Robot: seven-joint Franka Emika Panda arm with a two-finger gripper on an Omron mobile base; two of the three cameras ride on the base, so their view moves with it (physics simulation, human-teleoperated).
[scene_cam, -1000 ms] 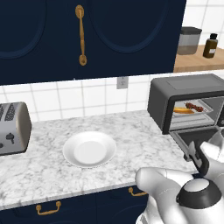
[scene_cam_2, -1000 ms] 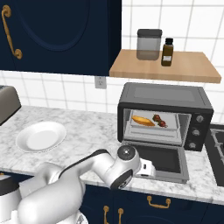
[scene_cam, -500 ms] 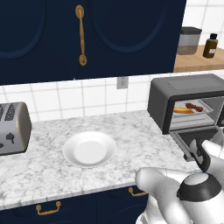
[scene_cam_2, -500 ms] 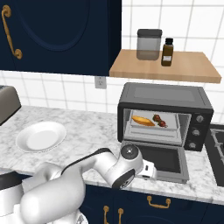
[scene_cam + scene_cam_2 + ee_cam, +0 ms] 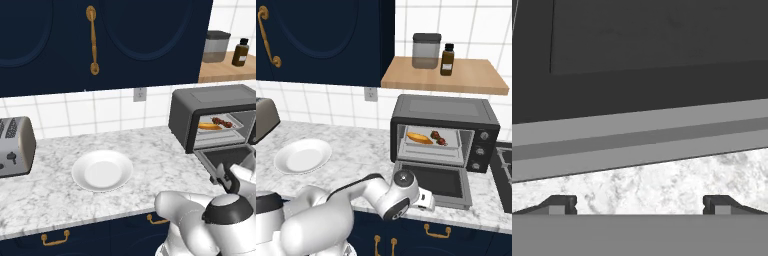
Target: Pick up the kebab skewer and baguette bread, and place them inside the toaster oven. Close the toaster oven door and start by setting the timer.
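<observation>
The toaster oven (image 5: 446, 107) stands on the counter's right side with its door (image 5: 433, 181) folded down flat. Inside, on the rack, lie the golden baguette bread (image 5: 417, 138) and, to its right, the dark kebab skewer (image 5: 438, 138); both also show in the left base view, baguette bread (image 5: 209, 127) and kebab skewer (image 5: 222, 121). My gripper (image 5: 426, 200) sits low at the door's front edge. In the hand view my gripper (image 5: 639, 205) is open, fingertips (image 5: 562, 205) wide apart over marble, the door's bar handle (image 5: 642, 142) just ahead. Nothing is between the fingers.
A white plate (image 5: 102, 171) lies mid-counter and a silver toaster (image 5: 15, 145) stands at the far left. Above the oven, a wooden shelf (image 5: 446, 77) carries a jar (image 5: 426, 50) and a brown bottle (image 5: 446, 59). A stovetop (image 5: 504, 167) borders the oven's right.
The hand has shifted slightly along the front edge of the lowered door. The jaws have stayed open, and the food and door have not moved.
</observation>
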